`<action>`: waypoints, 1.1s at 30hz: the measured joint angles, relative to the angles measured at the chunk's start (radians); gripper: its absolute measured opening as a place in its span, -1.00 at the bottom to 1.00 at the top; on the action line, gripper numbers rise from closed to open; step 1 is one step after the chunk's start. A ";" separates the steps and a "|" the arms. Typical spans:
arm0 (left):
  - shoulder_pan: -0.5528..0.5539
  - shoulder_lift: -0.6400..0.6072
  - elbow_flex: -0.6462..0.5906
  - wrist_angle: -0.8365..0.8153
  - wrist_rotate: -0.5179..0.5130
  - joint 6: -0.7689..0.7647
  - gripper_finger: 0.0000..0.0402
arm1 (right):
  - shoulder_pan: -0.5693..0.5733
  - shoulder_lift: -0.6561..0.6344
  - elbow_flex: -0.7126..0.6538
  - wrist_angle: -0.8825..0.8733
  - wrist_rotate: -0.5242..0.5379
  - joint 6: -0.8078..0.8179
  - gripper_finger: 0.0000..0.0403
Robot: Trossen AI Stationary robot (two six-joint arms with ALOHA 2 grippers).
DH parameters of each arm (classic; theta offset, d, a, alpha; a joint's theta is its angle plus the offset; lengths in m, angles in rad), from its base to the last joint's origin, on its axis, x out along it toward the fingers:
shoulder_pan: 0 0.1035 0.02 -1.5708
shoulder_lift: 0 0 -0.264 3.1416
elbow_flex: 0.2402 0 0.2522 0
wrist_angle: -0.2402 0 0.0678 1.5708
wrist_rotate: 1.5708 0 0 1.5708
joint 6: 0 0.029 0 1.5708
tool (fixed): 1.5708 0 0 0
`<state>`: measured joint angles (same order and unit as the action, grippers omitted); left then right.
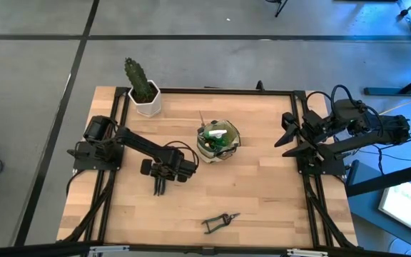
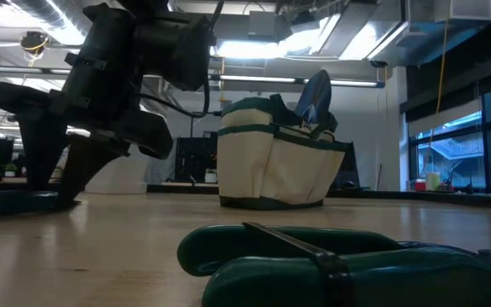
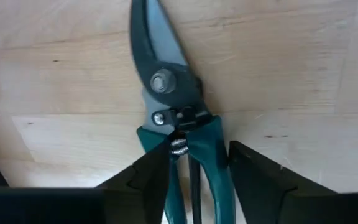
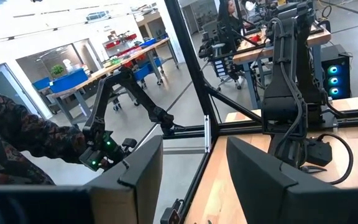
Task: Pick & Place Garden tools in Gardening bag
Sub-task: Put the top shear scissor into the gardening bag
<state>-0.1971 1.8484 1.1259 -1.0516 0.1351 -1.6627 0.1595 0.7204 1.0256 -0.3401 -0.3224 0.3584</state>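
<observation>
**Pale wood bench, shears between the fingers**

Blond planks of the bench (image 1: 262, 193) carry a soft tan-and-green gardening bag (image 1: 217, 141). Left pincer (image 3: 199, 171) straddles green-handled pruning shears (image 3: 169, 93), fingers partly open, grip uncertain. Right pincer (image 4: 194, 163) waits open at the bench edge.

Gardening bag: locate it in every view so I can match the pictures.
High view: gardening bag at the centre of the table.
Low view: mid-picture, standing upright on the table.
Left wrist view: not in it.
Right wrist view: not in it.
Shared landmark: left arm, beside the bag in high and low views.
</observation>
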 joint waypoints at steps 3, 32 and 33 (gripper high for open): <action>0.000 0.000 0.000 0.000 -0.001 0.006 -0.31 | 0.000 0.000 0.000 0.000 0.000 0.000 -0.10; 0.013 -0.009 0.123 -0.063 -0.060 0.063 -0.52 | 0.000 0.000 0.000 -0.001 -0.003 -0.004 -0.10; 0.017 -0.011 0.123 -0.063 -0.060 0.054 -0.43 | 0.000 0.000 0.000 -0.001 -0.003 -0.006 -0.10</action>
<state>-0.1801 1.8374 1.2488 -1.1144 0.0748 -1.6083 0.1594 0.7204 1.0256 -0.3415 -0.3258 0.3527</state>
